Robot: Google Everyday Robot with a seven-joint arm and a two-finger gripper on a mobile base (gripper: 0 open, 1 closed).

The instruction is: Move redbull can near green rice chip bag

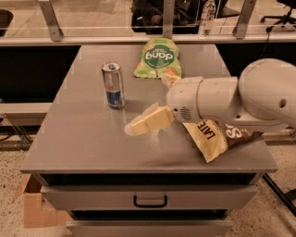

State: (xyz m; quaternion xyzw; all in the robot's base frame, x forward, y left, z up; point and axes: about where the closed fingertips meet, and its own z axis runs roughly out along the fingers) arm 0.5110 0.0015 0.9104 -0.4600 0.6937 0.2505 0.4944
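Note:
The redbull can (113, 85) stands upright at the left middle of the grey table (83, 139), silver with a blue lower panel. The green rice chip bag (157, 58) lies flat at the table's back middle, its logo upside down to me. My gripper (135, 126) reaches in from the right on a thick white arm (231, 97). It hovers over the table to the right of and in front of the can, a short way apart from it and not touching it.
A brown-and-cream chip bag (217, 136) lies at the right under my arm. A drawer with a black handle (150, 202) sits below the table front. A cardboard box (34, 208) is on the floor at lower left. A railing and a bottle (207, 14) stand behind.

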